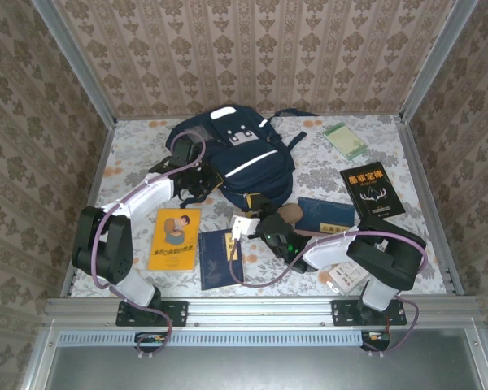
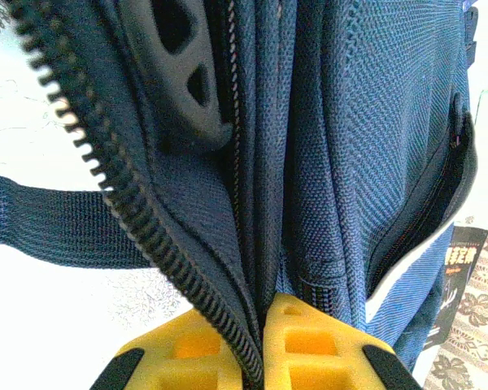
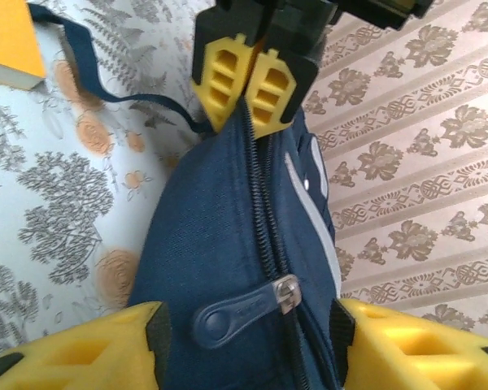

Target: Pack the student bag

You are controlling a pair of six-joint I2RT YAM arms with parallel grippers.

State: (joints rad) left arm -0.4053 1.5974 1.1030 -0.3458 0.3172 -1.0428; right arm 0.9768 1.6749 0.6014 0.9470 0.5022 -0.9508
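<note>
The student bag (image 1: 236, 154), navy with white stripes, lies at the back middle of the table. My left gripper (image 1: 197, 177) is at the bag's left side. In the left wrist view its yellow fingers (image 2: 263, 341) are pinched shut on the bag's zipper edge (image 2: 187, 268). My right gripper (image 1: 264, 218) is at the bag's near end. In the right wrist view its jaws (image 3: 248, 325) straddle the bag's zipped ridge (image 3: 220, 244) with both pads still apart. The blue zipper pull (image 3: 236, 315) lies flat between them. Farther along the zipper is the left gripper (image 3: 246, 89).
Around the bag lie a yellow book (image 1: 176, 238), a dark blue booklet (image 1: 220, 258), a navy booklet (image 1: 325, 215), a black book (image 1: 372, 189), a green-white card (image 1: 345, 140) and a small white box (image 1: 246, 224). Patterned walls enclose the table.
</note>
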